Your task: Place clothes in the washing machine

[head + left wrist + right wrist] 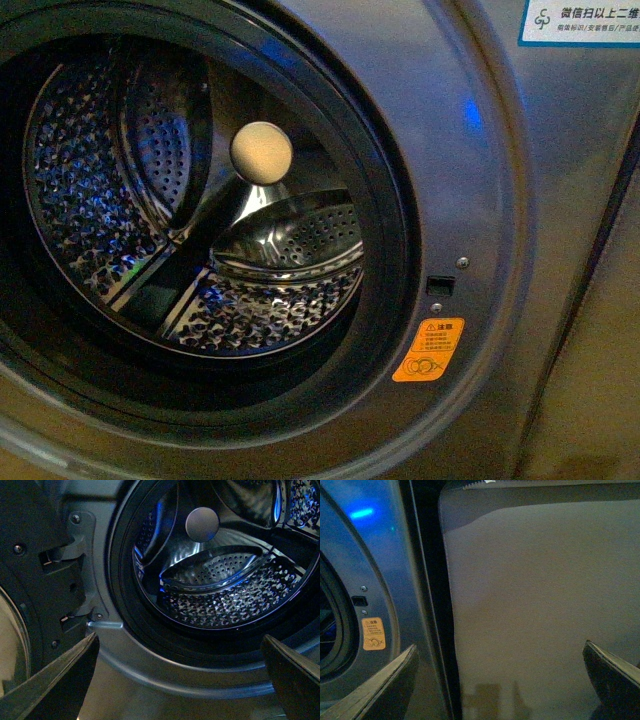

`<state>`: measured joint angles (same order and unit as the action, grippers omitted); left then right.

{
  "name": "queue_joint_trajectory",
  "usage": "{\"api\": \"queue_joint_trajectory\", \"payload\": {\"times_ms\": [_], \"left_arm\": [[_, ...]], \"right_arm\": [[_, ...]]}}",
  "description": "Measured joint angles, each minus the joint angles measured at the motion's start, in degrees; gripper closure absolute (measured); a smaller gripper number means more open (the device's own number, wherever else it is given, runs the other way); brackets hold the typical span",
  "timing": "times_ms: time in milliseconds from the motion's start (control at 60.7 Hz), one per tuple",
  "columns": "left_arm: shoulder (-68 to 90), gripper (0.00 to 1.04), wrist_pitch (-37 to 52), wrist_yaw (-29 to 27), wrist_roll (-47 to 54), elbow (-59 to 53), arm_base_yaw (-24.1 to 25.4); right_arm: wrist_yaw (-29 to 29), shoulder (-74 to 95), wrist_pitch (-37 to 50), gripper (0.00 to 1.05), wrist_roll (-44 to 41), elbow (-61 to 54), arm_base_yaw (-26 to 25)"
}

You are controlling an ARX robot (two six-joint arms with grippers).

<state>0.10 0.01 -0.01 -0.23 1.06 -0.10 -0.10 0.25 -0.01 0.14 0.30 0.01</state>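
The washing machine (470, 200) fills the front view, grey with a round dark-rimmed opening. Its perforated steel drum (90, 200) shows bare metal around a cream hub (262, 152). An orange sticker (429, 350) sits beside the rim. No clothes show in any view. My left gripper (180, 672) is open, in front of the opening's grey rim (150, 680), and nothing lies between its fingers. Pointed at a plain beige panel (540, 610) beside the machine, my right gripper (500, 675) is open and holds nothing. Neither arm shows in the front view.
The open door's dark hinge bracket (60, 575) stands beside the opening in the left wrist view. A dark gap (427, 595) separates the machine's side (375, 545) from the beige panel. A white label (580, 22) sits at the machine's top corner.
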Motion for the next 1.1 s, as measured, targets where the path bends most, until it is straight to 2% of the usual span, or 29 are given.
{"api": "queue_joint_trajectory", "payload": {"times_ms": [461,494,577,626,676,725,840,1005,1104], "left_arm": [[0.0,0.07,0.0,0.0,0.0,0.0,0.0],[0.0,0.07,0.0,0.0,0.0,0.0,0.0],[0.0,0.07,0.0,0.1,0.0,0.0,0.0],[0.0,0.07,0.0,0.0,0.0,0.0,0.0],[0.0,0.07,0.0,-0.1,0.0,0.0,0.0],[0.0,0.07,0.0,-0.1,0.0,0.0,0.0],[0.0,0.07,0.0,0.0,0.0,0.0,0.0],[0.0,0.07,0.0,0.0,0.0,0.0,0.0],[0.0,0.07,0.0,0.0,0.0,0.0,0.0]], "right_arm": [[0.0,0.0,0.0,0.07,0.0,0.0,0.0],[-3.9,0.7,-0.4,0.07,-0.8,0.2,-1.1],[-26.7,6.8,0.7,0.07,-4.7,1.7,-9.7],[-37.5,10.2,3.0,0.07,-5.0,2.5,-14.5],[-45.3,12.7,5.6,0.07,-5.0,3.5,-18.2],[-50.7,14.6,8.4,0.07,-4.5,4.5,-21.1],[-56.3,19.7,15.4,0.07,-2.7,6.4,-26.7],[-60.4,27.7,24.9,0.07,0.9,8.2,-33.3],[-62.0,36.0,34.9,0.07,3.4,11.8,-38.3]]}}
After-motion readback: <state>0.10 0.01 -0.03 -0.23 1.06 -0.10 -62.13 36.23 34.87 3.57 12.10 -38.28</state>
